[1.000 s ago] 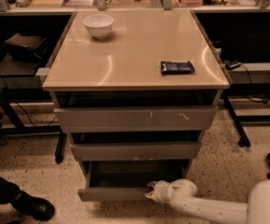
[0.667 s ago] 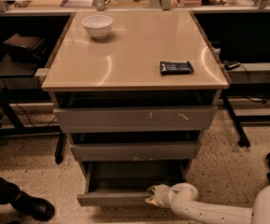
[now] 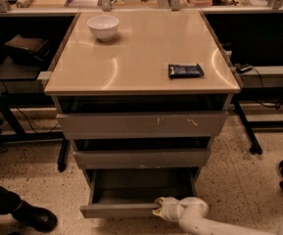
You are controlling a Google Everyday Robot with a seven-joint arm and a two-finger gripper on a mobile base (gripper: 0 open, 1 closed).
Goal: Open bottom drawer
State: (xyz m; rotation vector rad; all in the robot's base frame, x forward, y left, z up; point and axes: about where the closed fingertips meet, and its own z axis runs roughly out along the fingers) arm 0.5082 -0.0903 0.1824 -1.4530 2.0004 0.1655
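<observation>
In the camera view, the bottom drawer is sitting at the foot of the cabinet, beneath the middle drawer front and the scratched top drawer front. It is already standing partly out, with its grey box interior showing behind the flat front panel. I am judging the task as well under way but not finished, since the box seems to be only part of the way out and some pulling looks to be remaining. The gripper is sitting at the right end of the panel's top edge, touching it, with the pale arm reaching in from the lower right. Whether it is clamping the panel or only lying against it, I cannot tell. The panel is facing the camera, its long axis is running left to right, and the drawer is sliding out toward the viewer.
</observation>
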